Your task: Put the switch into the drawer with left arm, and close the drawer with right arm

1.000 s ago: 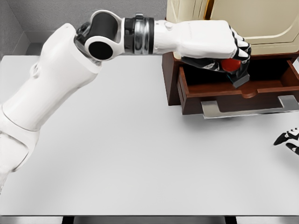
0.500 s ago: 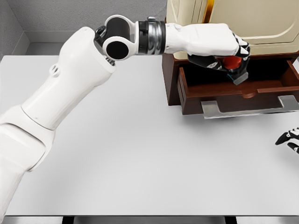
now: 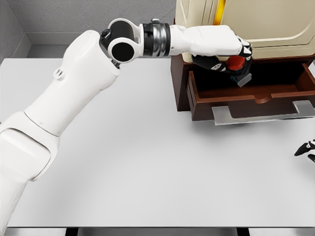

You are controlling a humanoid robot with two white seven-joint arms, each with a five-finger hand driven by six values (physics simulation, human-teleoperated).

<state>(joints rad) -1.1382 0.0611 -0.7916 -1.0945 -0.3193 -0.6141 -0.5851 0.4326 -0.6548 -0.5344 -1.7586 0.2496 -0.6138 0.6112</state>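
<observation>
My left arm reaches across the table to the open brown drawer [image 3: 246, 96] at the upper right. The left hand [image 3: 229, 61] hangs over the drawer's inside with its fingers curled around the switch [image 3: 237, 68], a red knob on a dark grey base. The switch is tilted and held above the drawer floor, toward its left half. Only the dark fingertips of my right hand [image 3: 307, 149] show at the right edge, low over the table and well in front of the drawer.
The drawer belongs to a brown cabinet base [image 3: 179, 78] under a cream appliance [image 3: 266, 22]. A metal handle plate [image 3: 263, 113] sticks out from the drawer front. The white table [image 3: 147, 162] spreads out in front; a grey wall stands behind.
The left hand has drawn back a little to the left and deeper over the drawer, still holding the switch. The right hand's fingertips have slid further toward the right edge.
</observation>
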